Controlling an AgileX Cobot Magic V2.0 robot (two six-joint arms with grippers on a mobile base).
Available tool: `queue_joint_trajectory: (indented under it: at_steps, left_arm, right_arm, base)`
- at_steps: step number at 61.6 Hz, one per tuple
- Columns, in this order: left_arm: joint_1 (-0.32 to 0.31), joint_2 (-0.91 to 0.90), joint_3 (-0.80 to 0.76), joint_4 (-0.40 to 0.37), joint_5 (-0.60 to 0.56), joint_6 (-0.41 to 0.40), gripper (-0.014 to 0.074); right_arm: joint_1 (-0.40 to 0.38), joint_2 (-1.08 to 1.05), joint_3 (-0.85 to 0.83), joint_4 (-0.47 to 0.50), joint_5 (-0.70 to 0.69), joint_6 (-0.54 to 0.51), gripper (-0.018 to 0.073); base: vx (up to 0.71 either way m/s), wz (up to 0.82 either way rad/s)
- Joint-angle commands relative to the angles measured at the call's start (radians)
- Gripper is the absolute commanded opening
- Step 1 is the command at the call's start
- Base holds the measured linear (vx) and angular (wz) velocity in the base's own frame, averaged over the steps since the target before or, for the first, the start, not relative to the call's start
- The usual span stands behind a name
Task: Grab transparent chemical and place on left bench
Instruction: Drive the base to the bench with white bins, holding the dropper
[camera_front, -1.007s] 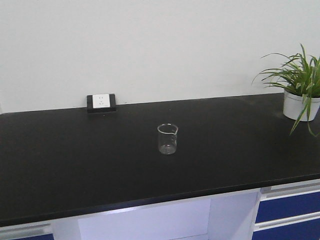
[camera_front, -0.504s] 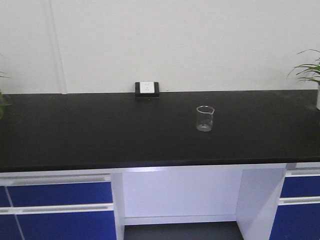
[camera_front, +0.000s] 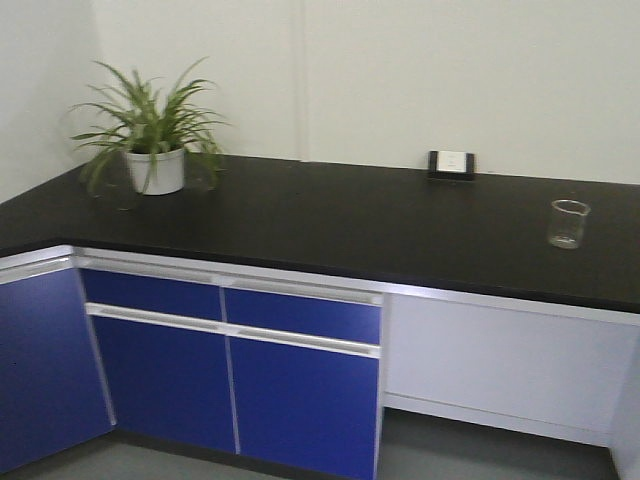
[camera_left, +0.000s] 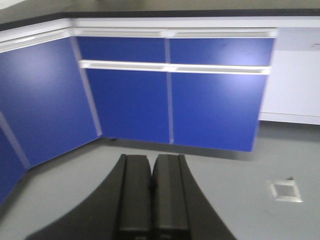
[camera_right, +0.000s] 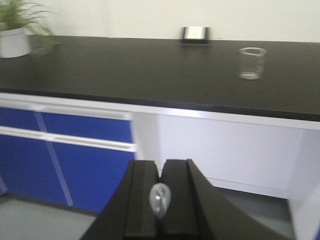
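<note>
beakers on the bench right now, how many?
1. The clear beaker stands on the black benchtop, right of the wall outlet. The bench runs out of frame on the right, so more may be hidden.

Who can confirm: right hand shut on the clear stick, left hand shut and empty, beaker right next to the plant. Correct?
Wrong on the beaker: it stands far from the plant, toward the other end of the bench, past the socket. The front view shows it. The rest holds: right hand shut on the clear stick, left hand shut and empty.
</note>
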Motion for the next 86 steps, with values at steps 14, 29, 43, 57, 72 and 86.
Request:
queue_joint_trajectory:
  at_steps: [14,29,43,57,72,86]
  left_arm:
    - [-0.002,-0.019,0.016,-0.001,-0.078,-0.008,-0.0003]
    - [-0.002,-0.019,0.016,-0.001,-0.078,-0.008,-0.0003]
    - [-0.002,-0.019,0.016,-0.001,-0.078,-0.008,-0.0003]
    - [-0.002,-0.019,0.016,-0.001,-0.078,-0.008,-0.0003]
    - [-0.002,-0.019,0.016,-0.001,-0.078,-0.008,-0.0003]
    - [-0.002,-0.019,0.016,-0.001,-0.078,-0.008,-0.0003]
  right_arm:
    - [-0.003,-0.006,-0.028,-0.010,-0.068,-0.004,-0.0003]
    - [-0.003,-0.006,-0.028,-0.010,-0.068,-0.004,-0.0003]
    - [-0.003,-0.006,-0.028,-0.010,-0.068,-0.004,-0.0003]
    - [-0.003,-0.006,-0.028,-0.010,-0.068,-0.004,-0.0003]
    - [-0.003,-0.006,-0.028,-0.010,-0.068,-0.004,-0.0003]
    - [-0.003,-0.006,-0.028,-0.010,-0.068,-0.004,-0.0003]
  base:
    - [-0.31,0.80]
    - [-0.25,0.77]
    - [-0.18,0.66]
    - [-0.11,0.68]
    - [0.00,0.79]
    - [0.12,0.67]
